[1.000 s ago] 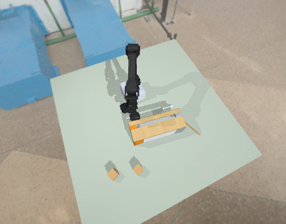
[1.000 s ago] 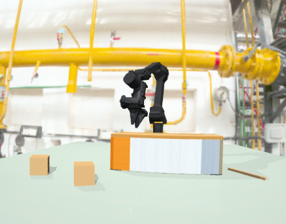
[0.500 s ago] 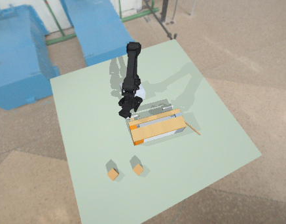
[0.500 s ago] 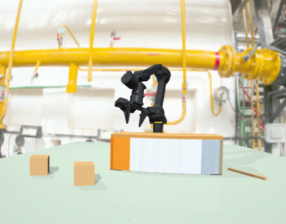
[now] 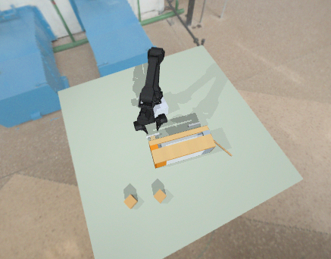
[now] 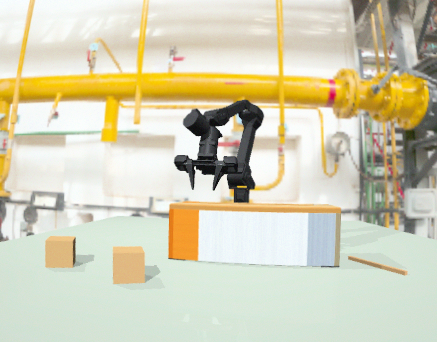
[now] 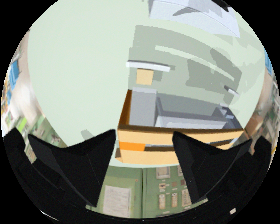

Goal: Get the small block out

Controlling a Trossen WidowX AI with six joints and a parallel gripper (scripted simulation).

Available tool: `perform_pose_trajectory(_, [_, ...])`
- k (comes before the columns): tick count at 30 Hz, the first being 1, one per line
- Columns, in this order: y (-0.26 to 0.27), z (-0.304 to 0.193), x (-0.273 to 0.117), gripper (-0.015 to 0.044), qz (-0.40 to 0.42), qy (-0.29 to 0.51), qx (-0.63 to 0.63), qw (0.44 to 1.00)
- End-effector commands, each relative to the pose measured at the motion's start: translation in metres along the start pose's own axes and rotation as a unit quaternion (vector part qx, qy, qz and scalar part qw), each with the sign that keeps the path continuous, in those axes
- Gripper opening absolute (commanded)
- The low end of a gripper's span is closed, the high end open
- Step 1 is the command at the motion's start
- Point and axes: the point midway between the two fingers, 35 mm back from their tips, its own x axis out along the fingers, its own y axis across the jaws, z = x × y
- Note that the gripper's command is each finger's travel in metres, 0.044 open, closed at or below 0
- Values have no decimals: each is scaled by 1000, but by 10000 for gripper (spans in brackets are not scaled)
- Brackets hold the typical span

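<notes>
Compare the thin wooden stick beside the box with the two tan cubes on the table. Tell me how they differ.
The stick is long and slender and lies flat by the box's grey end; the cubes are squat and blocky, out past its orange end. The stick lies close to the box, while the cubes stand well away from it. All three are tan, rest on the table and lie apart from the open fingers.

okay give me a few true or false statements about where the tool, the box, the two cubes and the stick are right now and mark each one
1. The tool hangs above the box, open and empty. True.
2. Two cubes sit on the table, outside the box. True.
3. The stick lies on top of the box. False: it lies on the table by the box's grey end.
4. The tool hangs over the box's grey end. False: it is nearer the orange end.
</notes>
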Motion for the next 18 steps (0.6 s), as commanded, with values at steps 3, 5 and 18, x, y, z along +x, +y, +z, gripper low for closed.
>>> perform_pose_trajectory(3, [0,0,2,285,-1,4,20,1000])
perform_pose_trajectory(5, [2,4,23,285,-1,4,20,1000])
perform_pose_trajectory(18, [-4,33,89,285,-1,4,20,1000])
